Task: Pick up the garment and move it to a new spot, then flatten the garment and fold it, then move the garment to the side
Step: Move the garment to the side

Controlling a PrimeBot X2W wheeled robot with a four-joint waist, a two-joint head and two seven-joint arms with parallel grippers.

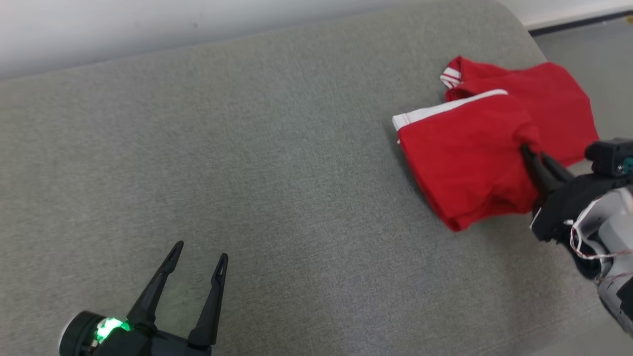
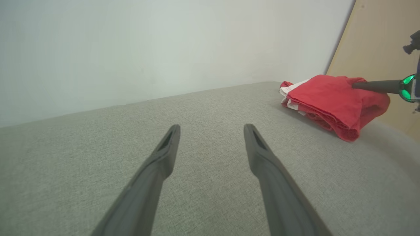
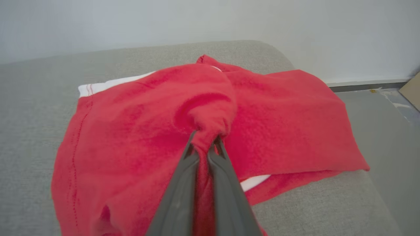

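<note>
**Right hand clamped on garment**

In the head view the red garment lies at 2 o'clock on the grey cushion, near its right edge, its long axis running roughly 7 to 1. The right hand, plainly the nearer, pinches a bunched fold from 4 o'clock. The left hand, fingers apart and holding nothing, sits at 7 o'clock, well apart from the garment. The right wrist view shows cloth squeezed between the fingers; the left wrist view shows stacked layers.

Light is bright, even and diffuse; shadows are soft, faint under the garment. Wrist views curve at the edges; the right gripper blurs toward the bottom edge.
</note>
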